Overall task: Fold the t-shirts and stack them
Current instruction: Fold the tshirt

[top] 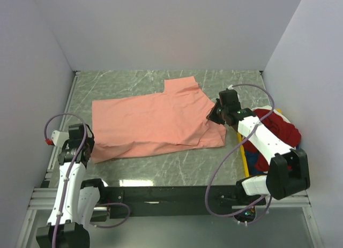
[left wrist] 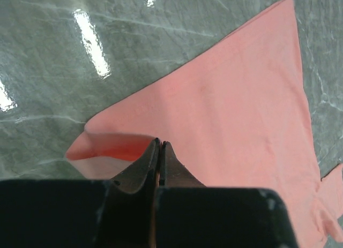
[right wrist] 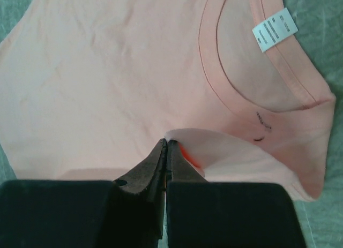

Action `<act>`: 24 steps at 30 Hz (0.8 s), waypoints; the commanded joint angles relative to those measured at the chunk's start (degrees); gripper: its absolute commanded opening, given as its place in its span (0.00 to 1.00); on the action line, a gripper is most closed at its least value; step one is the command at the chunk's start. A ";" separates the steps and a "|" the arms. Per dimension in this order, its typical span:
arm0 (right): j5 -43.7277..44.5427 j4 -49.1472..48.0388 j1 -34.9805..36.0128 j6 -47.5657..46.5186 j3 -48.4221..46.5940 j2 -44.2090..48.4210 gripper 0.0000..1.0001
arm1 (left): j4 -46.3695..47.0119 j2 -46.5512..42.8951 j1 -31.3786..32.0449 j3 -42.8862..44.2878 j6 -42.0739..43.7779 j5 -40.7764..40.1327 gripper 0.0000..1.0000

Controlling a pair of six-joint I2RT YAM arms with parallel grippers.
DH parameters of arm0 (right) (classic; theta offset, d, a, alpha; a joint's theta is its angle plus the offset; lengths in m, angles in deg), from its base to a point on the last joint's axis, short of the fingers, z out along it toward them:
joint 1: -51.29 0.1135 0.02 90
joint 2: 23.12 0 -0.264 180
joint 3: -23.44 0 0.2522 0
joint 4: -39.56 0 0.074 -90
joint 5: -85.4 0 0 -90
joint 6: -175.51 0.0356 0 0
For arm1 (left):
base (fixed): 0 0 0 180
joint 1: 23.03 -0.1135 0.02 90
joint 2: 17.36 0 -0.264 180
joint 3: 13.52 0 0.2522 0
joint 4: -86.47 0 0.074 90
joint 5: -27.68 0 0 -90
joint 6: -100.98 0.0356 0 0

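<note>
**Inspector:** Position of the work item?

**Assistant:** A plain, soft salmon-pink t-shirt (top: 155,122) lay spread flat on the grey-green marble-patterned table (top: 134,82). One short sleeve pointed to the far side and the collar end lay to the right.

**Inspector:** Left gripper (left wrist: 161,145)?

**Assistant:** It was at the near left corner of the salmon-pink t-shirt. Its black fingers were pressed together on a raised fold of the hem there.

**Inspector:** Right gripper (right wrist: 166,144)?

**Assistant:** It was at the right end of the salmon-pink t-shirt, just beside the neckline. Its fingers were closed tight on a small pinch of cloth below the ribbed collar. A white rectangular neck label (right wrist: 274,29) showed inside the collar.

**Inspector:** Other items?

**Assistant:** A crumpled deep red t-shirt (top: 280,127) sat to the right of the salmon-pink t-shirt, partly hidden by the right arm. A scrap of dark blue cloth (top: 261,163) lay beneath it. Both rested in a yellow plastic bin (top: 244,158), of which only an edge showed.
</note>
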 commanded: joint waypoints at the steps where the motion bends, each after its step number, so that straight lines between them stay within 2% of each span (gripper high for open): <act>1: 1.11 -2.55 0.30 -1.80 -4.53 -3.21 0.00 | -0.79 3.39 -0.01 4.65 -0.61 -3.35 0.02; 8: 1.02 -2.99 0.91 -1.89 -9.27 -8.58 0.00 | 0.35 9.82 0.08 6.76 -0.61 -4.49 0.03; 13: 1.81 -2.37 0.91 -2.59 -11.56 -11.04 0.00 | 1.58 12.80 0.08 7.12 0.71 -5.11 0.11; 18: 1.72 -2.28 0.91 -2.68 -13.24 -13.24 0.00 | 3.61 15.27 -0.01 7.38 1.94 -4.58 0.11; 24: 1.02 -2.64 0.91 -3.12 -14.73 -15.87 0.00 | 5.19 20.19 -0.01 9.49 3.35 -4.23 0.18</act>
